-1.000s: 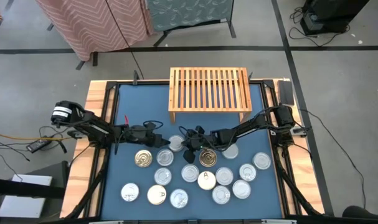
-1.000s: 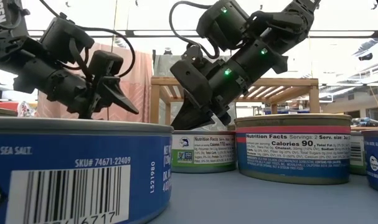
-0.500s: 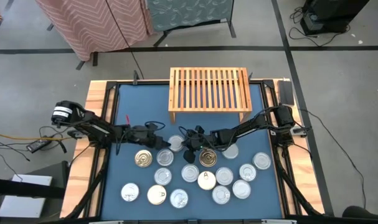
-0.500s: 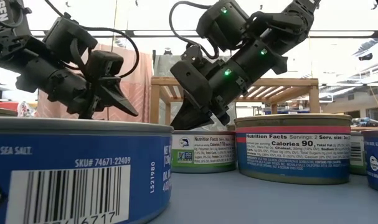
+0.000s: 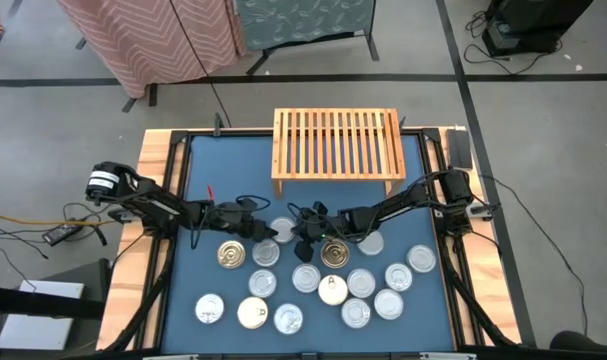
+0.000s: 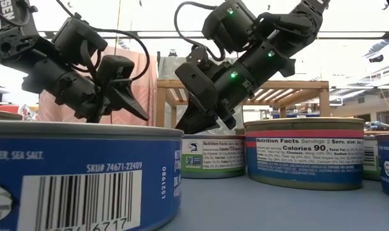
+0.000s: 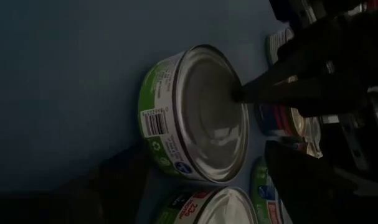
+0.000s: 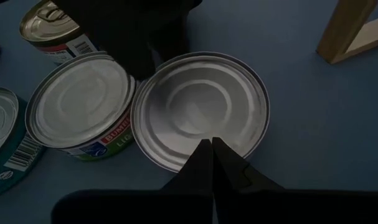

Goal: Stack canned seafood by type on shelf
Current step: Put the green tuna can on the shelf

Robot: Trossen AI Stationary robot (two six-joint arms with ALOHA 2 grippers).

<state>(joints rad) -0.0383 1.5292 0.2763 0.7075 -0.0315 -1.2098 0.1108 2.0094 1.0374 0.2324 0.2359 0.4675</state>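
Pickup step: the left gripper [image 5: 266, 231] hovers with fingers apart at a green-labelled silver can [image 7: 195, 115] mid-table, while the right gripper [image 8: 212, 151], fingers together, presses that can's lid. The shelf [image 5: 336, 146] stands empty at the far edge. Next, the left fingers need to straddle the can.

Overhead, table-level, two wrists (close)

Both arms reach toward the table's centre, the left gripper [image 5: 259, 232] from nine o'clock, the right gripper [image 5: 301, 236] from three. Cans [image 5: 323, 290] cluster toward six; the shelf [image 5: 336, 143] stands at twelve.
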